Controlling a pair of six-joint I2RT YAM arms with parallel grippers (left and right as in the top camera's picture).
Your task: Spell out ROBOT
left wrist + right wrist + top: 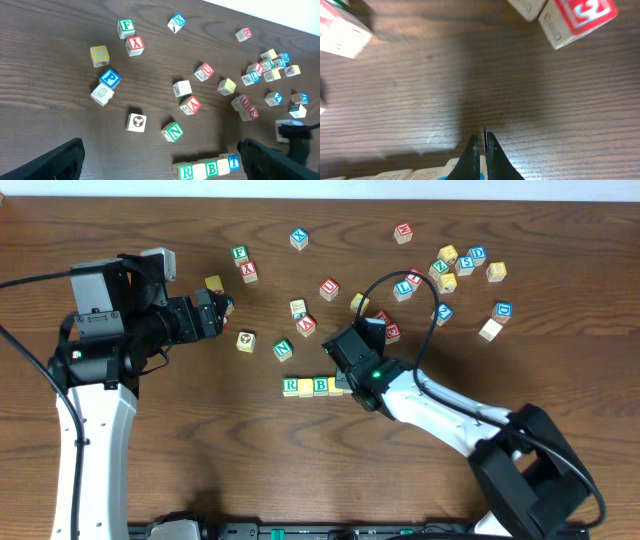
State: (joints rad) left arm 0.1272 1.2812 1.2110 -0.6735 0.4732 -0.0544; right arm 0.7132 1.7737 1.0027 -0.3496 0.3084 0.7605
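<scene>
A row of letter blocks [312,386] lies at the table's middle; in the left wrist view it reads R [186,172], a pale block [201,170], B [212,168], another pale block [223,165], and a blue T [234,161]. My right gripper [352,372] is over the row's right end and hides the T in the overhead view. Its fingers [483,141] are shut together with nothing between them, just above the blue-marked block [445,177]. My left gripper [214,310] is open and empty [162,157], raised at the left.
Loose blocks are scattered behind the row: green N [283,350], red A [306,326], red U [329,288], F [239,253], X [249,272], a soccer-ball block [245,340]. A dense cluster [460,265] sits back right. A red block [580,15] lies ahead of the right fingers.
</scene>
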